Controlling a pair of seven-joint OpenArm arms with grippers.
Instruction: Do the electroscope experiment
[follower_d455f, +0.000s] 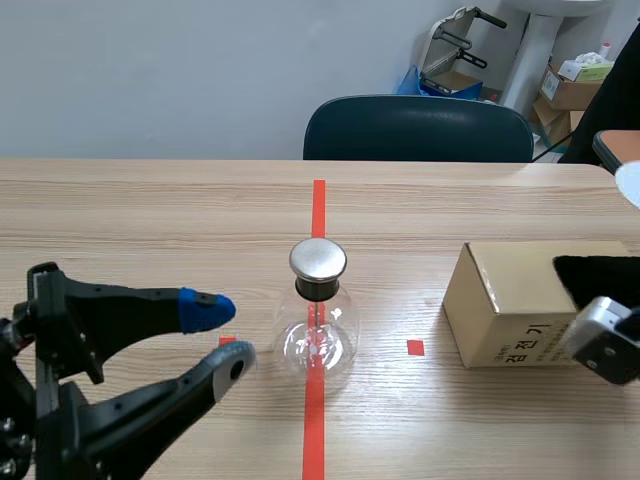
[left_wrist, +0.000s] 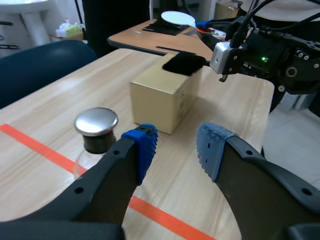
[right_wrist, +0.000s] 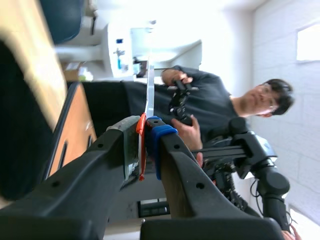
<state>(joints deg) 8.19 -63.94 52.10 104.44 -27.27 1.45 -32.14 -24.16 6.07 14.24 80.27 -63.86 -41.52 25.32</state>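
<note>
Electroscope: a clear glass flask (follower_d455f: 318, 338) with a round metal cap (follower_d455f: 318, 259), upright on the wooden table (follower_d455f: 150, 220), on the orange-red tape line (follower_d455f: 318, 205).
Left gripper (follower_d455f: 222, 338): fingers spread apart, nothing between them, well above the table.
Electroscope relative to left gripper: near the fingertips, toward the table's middle. It is apart from both fingers and outside the gap.
Right gripper (right_wrist: 145, 136): fingers pressed together on a flat white round paddle. An orange-red part of the paddle sits at the pads, and the pale end projects past the fingertips.
Right arm (follower_d455f: 603, 340): over the near corner of a cardboard box (follower_d455f: 510, 300), which stands well apart from the flask.
Box top: a black item (follower_d455f: 595, 278); its kind cannot be told.
Scene view: the flask's position on the tape line, and a dark chair (follower_d455f: 418, 128) behind the table's far edge.
Left wrist view only: the cap lies just beside one blue-padded finger (left_wrist: 142, 150), which partly hides the flask body. The box and right arm lie ahead of the gripper.
Right wrist view: the clamped paddle, and a person (right_wrist: 200, 107) in dark clothing beyond it. The scene view does not show the right fingers.
</note>
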